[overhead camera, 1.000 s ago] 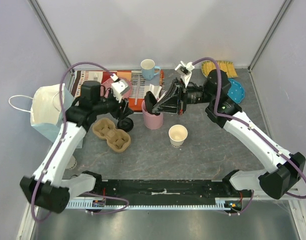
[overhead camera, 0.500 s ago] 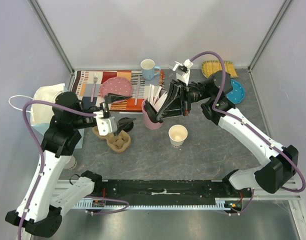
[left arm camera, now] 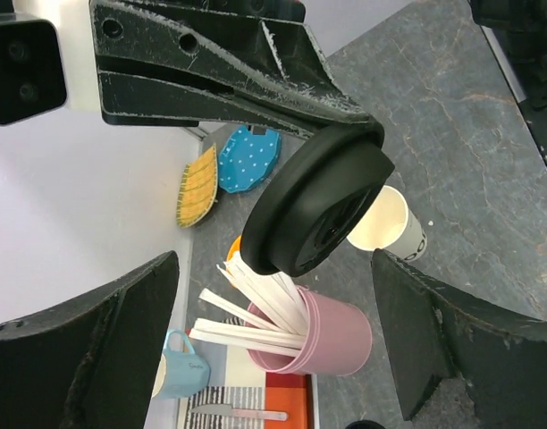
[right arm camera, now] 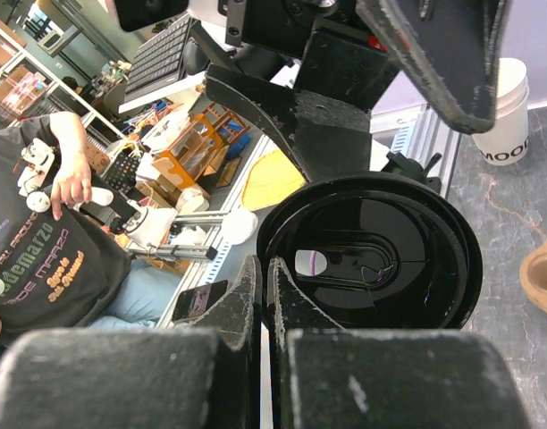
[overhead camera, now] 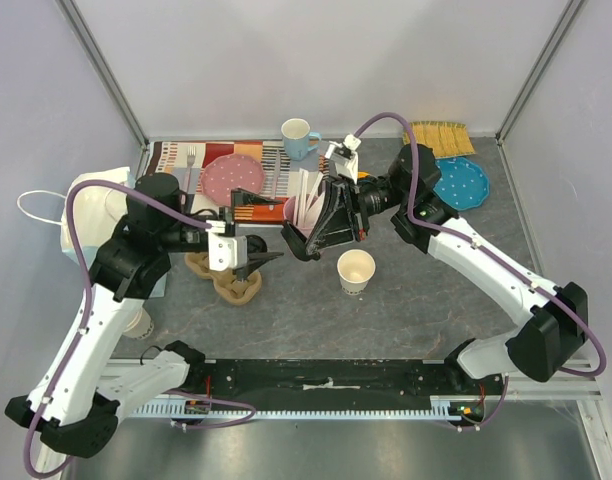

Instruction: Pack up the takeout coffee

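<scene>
Grey stone-patterned desk (overhead camera: 406, 320) carries the work. Right pincer (right arm camera: 263, 288): jaws closed on the rim of the black lid (left arm camera: 314, 210), which hangs tilted in the air at the centre of the top view. Left pincer (left arm camera: 273, 257): jaws spread wide, empty, just left of the lid and apart from it. Paper cup (overhead camera: 355, 270) stands uncovered, below and right of the lid. Pink cup of sticks (left arm camera: 332, 335) stands above and left of the paper cup.

Step in hand, by judgement: lidding. The next move calls for closing the left pincer on the lid to take it from the right pincer. The light cup may tip unless steadied. Cardboard carrier (overhead camera: 231, 283) lies left of centre.
</scene>
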Robot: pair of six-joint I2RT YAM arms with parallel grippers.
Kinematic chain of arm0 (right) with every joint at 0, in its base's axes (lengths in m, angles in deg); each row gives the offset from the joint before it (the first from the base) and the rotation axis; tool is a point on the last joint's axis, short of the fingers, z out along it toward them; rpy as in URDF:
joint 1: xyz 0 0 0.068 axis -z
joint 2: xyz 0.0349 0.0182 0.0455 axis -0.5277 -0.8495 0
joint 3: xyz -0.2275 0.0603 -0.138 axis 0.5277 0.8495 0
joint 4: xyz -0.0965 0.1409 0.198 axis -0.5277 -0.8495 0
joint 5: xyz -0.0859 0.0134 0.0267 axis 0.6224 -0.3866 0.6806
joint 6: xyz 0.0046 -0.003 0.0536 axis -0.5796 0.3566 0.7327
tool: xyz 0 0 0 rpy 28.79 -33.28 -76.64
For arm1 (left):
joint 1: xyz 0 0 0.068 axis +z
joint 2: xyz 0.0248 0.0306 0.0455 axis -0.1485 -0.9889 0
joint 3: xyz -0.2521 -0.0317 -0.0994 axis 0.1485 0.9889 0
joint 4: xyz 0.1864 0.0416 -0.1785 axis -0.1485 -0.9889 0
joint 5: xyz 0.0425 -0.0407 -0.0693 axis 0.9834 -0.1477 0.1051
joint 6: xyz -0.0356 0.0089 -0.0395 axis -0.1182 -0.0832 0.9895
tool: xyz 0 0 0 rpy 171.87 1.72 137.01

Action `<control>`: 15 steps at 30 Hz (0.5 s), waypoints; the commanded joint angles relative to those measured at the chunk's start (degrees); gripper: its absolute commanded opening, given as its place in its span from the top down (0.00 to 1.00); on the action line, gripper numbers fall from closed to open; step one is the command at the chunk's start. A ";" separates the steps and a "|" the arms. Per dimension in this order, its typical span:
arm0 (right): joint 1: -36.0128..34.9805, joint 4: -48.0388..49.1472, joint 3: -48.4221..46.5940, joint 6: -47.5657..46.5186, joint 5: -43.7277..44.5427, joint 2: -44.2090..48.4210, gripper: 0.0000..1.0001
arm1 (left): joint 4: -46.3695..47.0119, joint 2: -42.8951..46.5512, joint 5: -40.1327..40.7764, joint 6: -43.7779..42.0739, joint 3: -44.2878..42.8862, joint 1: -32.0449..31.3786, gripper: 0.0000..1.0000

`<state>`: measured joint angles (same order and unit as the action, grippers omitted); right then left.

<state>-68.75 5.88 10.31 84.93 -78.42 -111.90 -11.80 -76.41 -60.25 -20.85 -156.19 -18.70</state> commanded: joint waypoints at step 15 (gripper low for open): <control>-2.91 -5.86 -1.47 -7.88 -1.72 -1.89 1.00 | -13.74 -4.60 1.00 -11.20 -6.41 -4.66 0.42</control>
<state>-71.09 -0.57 10.07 79.01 -78.84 -114.41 -21.70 -80.72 -60.71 -25.35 -159.44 -23.10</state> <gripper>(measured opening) 0.012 0.625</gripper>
